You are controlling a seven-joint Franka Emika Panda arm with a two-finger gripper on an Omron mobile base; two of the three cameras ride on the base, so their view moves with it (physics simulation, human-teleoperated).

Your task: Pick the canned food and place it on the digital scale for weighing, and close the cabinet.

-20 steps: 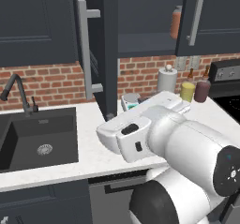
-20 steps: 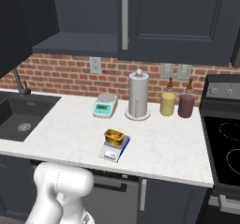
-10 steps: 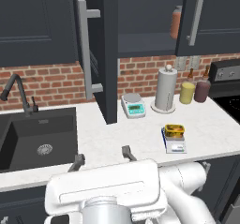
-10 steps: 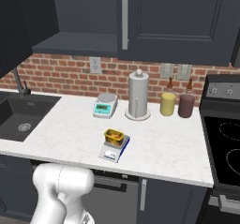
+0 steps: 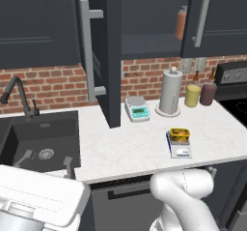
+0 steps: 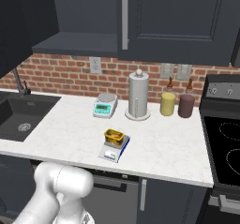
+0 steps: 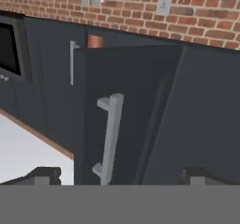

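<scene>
The canned food (image 5: 179,134) (image 6: 114,135), a flat yellow-gold tin, rests on the digital scale (image 5: 180,151) (image 6: 111,154) near the counter's front edge. The cabinet door (image 5: 112,56) (image 7: 131,110) stands open, swung out edge-on, its silver bar handle (image 5: 87,51) (image 7: 110,136) facing me. My gripper (image 5: 47,162) (image 7: 120,176) is open and empty at the lower left of the left base view, over the sink's front. In the hand view, which is rolled upside down, the door handle sits between the two fingertips (image 7: 44,175).
A white scale with a teal display (image 5: 137,108) (image 6: 104,107), a paper towel roll (image 5: 170,92) (image 6: 137,95) and two jars (image 5: 192,95) stand at the back. An orange jar (image 5: 181,23) (image 7: 95,41) sits inside the cabinet. The sink (image 5: 38,143) is left, the stove (image 6: 225,143) right.
The arm has swung from over the counter down and to the left; the hand is now at the lower left. Tin and scale have not moved.
</scene>
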